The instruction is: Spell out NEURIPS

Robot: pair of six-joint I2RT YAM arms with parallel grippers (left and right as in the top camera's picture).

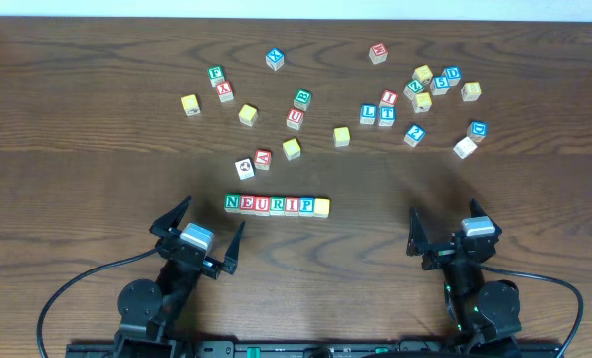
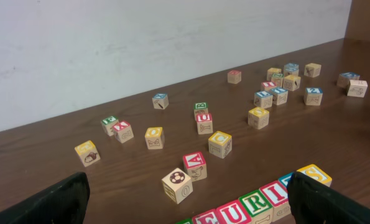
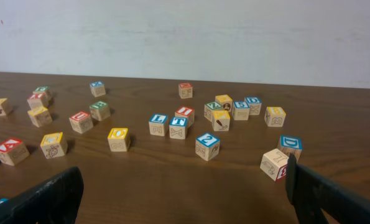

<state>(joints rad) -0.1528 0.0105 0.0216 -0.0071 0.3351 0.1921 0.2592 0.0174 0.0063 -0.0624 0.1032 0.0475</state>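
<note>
You'll find the NEURIPS row point(image 1: 277, 205) on the worktop point(image 1: 97, 149) just ahead of the left end effector point(image 1: 214, 213) and well to the left of the right end effector point(image 1: 443, 213), both spread wide and empty: seven touching pale wooden cubes with coloured letters, the last one yellow-faced, its letter perhaps an S.

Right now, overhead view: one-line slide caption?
Row reads NEURIP plus a yellow cube; left gripper and right gripper open; loose cubes beyond.
</note>
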